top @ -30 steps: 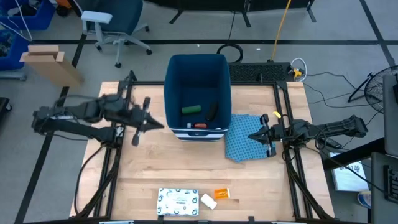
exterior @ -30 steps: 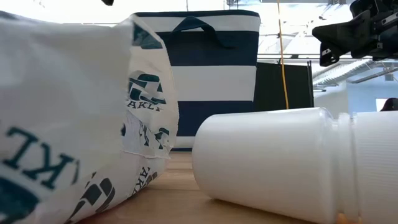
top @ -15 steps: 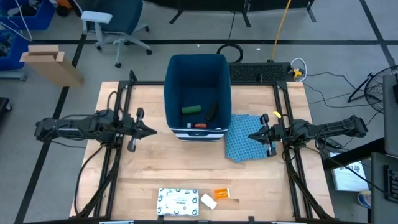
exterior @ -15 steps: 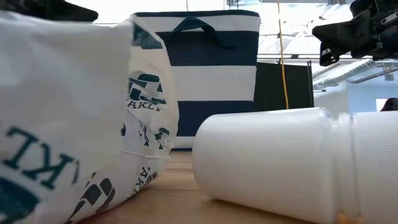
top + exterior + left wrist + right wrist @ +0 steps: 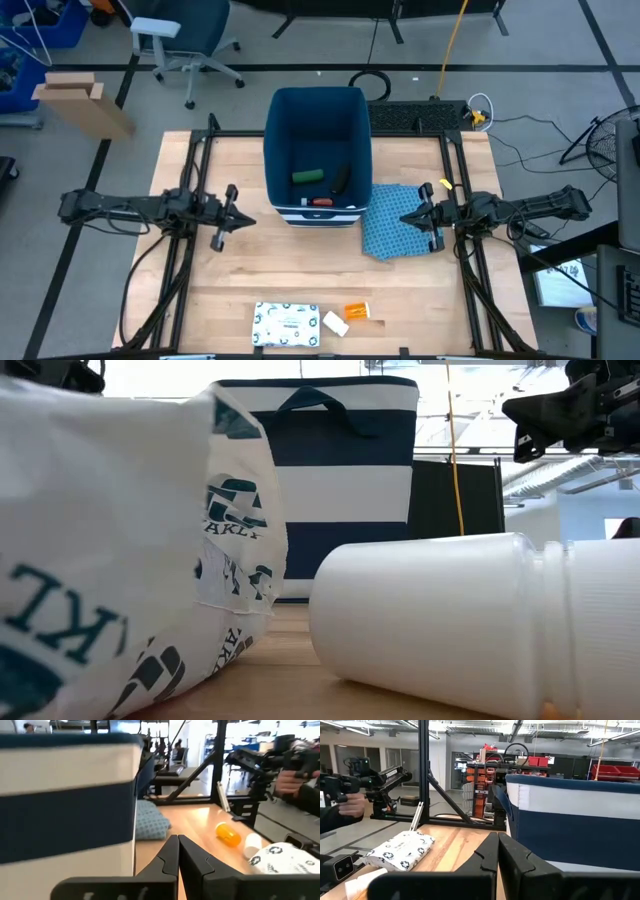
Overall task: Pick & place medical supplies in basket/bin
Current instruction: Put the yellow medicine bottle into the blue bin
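Note:
The dark-blue bin (image 5: 317, 120) stands at the table's far middle. In it lie a green cylinder (image 5: 307, 176), a dark item (image 5: 340, 180) and a red-white tube (image 5: 320, 201). My left gripper (image 5: 250, 219) is shut and holds nothing, level, just left of the bin's near corner. My right gripper (image 5: 403, 219) is shut and holds nothing, above the blue patterned cloth (image 5: 392, 235) to the right of the bin. Near the front edge lie a white speckled packet (image 5: 287, 325), a small white piece (image 5: 336, 322) and an orange pill bottle (image 5: 357, 312).
Black frame rails (image 5: 190, 250) run along both sides of the table. The left wrist view shows the bin's striped wall (image 5: 65, 810) close by. A person's hand (image 5: 350, 805) holding a device shows in the room beyond the table.
My left gripper has come down beside the bin and drawn back a little toward the table's left edge, levelling out. It has stayed shut with nothing in it.

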`<action>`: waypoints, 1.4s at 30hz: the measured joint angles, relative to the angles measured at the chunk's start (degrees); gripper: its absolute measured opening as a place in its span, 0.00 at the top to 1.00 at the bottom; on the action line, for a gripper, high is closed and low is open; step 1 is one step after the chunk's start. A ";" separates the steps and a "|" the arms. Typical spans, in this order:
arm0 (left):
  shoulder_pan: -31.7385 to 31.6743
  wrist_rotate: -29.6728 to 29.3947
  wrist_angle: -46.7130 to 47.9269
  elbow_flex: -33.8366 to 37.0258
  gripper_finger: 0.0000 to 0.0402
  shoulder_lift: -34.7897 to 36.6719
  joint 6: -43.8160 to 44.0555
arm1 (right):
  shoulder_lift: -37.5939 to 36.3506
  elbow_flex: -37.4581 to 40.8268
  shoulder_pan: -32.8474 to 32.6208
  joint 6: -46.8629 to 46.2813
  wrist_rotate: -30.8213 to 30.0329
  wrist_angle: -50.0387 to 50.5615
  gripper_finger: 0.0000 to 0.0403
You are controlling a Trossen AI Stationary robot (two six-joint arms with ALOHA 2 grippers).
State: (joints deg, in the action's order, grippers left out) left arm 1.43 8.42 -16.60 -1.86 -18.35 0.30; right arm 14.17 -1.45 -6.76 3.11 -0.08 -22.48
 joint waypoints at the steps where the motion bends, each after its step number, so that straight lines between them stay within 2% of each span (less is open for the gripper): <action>1: 0.00 -0.77 0.01 0.25 0.98 0.00 0.10 | 0.00 0.00 0.00 -0.11 -0.02 0.00 1.00; 6: -0.02 -4.43 0.92 0.55 0.98 0.00 0.28 | 0.09 -1.21 -0.33 -2.23 -1.25 -3.00 1.00; 8: -0.02 -4.07 1.08 0.58 0.99 0.00 0.32 | 1.33 -3.67 -1.56 -1.88 -1.13 1.02 1.00; 12: -0.01 -4.01 1.09 0.58 0.98 0.00 0.08 | 7.71 -14.46 -5.85 -0.83 -1.56 5.23 1.00; 20: -0.02 -4.05 0.27 0.58 0.91 0.00 0.79 | 32.04 -39.02 -16.38 0.91 -8.00 16.08 1.00; 28: -0.01 -4.04 0.26 0.58 0.91 0.00 4.05 | 56.41 -66.06 -22.85 -7.04 -13.49 36.03 0.99; 32: -0.01 -4.01 0.24 0.58 0.91 0.00 4.63 | 67.94 -76.39 -24.97 -10.03 -13.62 48.16 0.87; 36: 0.00 -3.99 0.67 0.58 0.91 0.00 4.74 | 76.33 -83.79 -26.23 -13.70 -13.42 55.49 0.68; 42: -0.02 -3.99 1.46 0.58 0.91 0.00 4.59 | 85.44 -85.77 -26.35 -16.11 -13.15 57.91 0.37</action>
State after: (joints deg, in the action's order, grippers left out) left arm 1.41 4.43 -15.14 -1.28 -18.35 4.89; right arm 99.62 -87.22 -33.12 -12.99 -13.23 35.43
